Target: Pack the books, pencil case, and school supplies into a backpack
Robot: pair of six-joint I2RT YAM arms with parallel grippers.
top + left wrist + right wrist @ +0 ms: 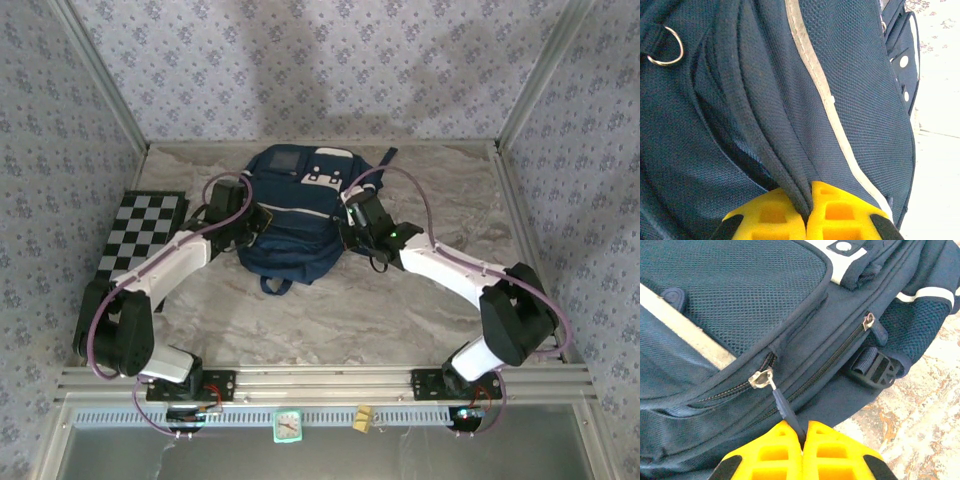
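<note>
The navy backpack [295, 215] lies flat at the middle back of the table, its white stripe [825, 92] running across the front. My left gripper [808, 207] is shut on a fold of the backpack's fabric at its left side [250, 228]. My right gripper [802, 437] is shut on the dark pull tab [786, 410] of a zip slider [760, 378] at the backpack's right side [357, 232]. A second zip [840, 352] runs just below the first. The books, the pencil case and the school supplies are out of view.
A black-and-white chessboard [140, 235] lies at the left wall, under the left arm. A strap buckle [875, 369] hangs off the bag's side over the marbled table [920, 425]. Metal frame rails edge the table on both sides.
</note>
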